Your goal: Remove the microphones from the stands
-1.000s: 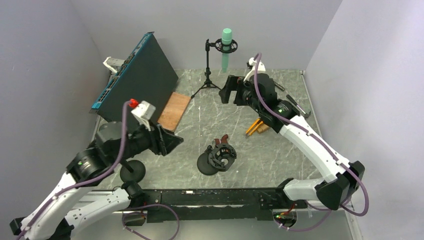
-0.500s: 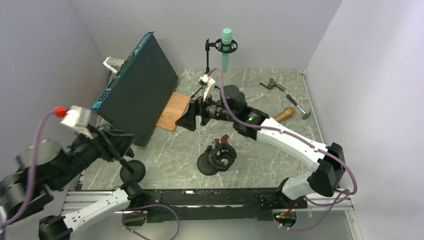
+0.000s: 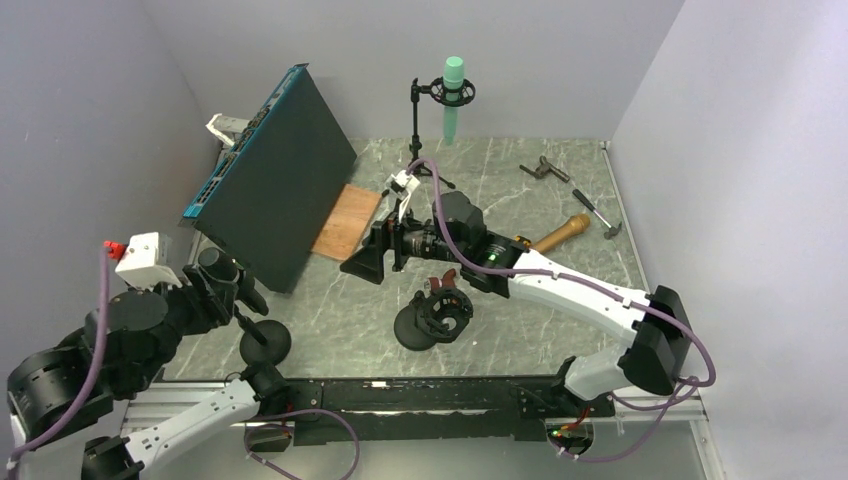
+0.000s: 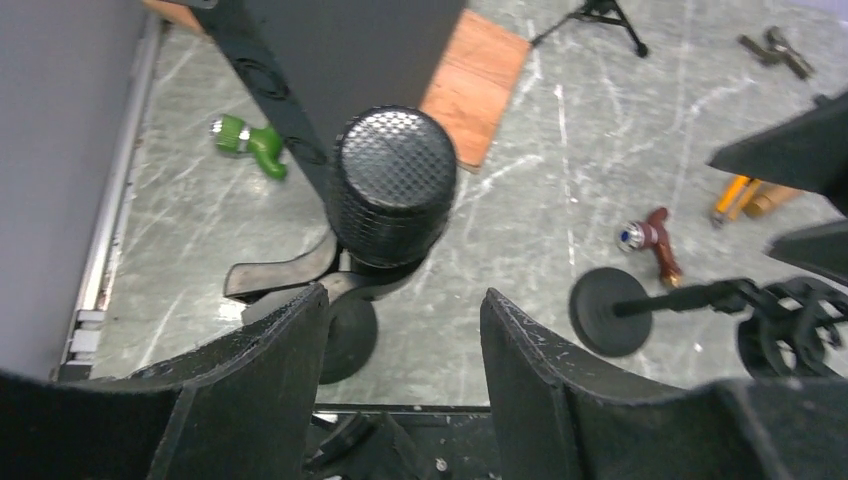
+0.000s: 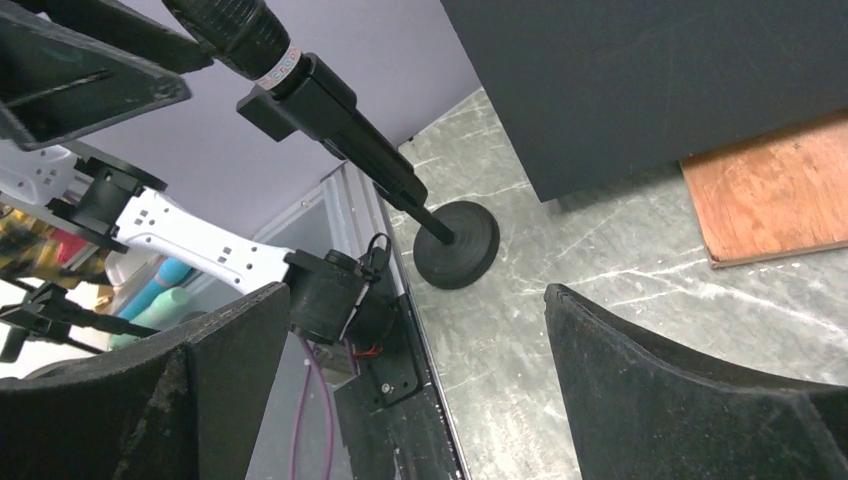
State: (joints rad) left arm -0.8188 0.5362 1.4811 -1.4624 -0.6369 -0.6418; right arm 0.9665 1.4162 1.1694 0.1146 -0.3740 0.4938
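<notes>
A black microphone with a mesh head sits in the clip of a stand with a round base at the near left of the table. My left gripper hovers just short of it, open, with nothing between its fingers; the head lies beyond the fingertips. In the top view the microphone's head shows just beyond the left gripper's fingers, and the stand's base shows too. My right gripper is open and empty at mid-table, pointing left. Its own view looks over the microphone's body and the stand's base.
A dark panel leans at the back left over a wooden board. A green microphone hangs on a tripod stand at the back. An empty shock-mount stand stands in the middle. A hammer and small tools lie at the right.
The right arm swung from the back by the green microphone down to mid-table, pointing left. The left arm moved to the near left, over the black microphone's stand.
</notes>
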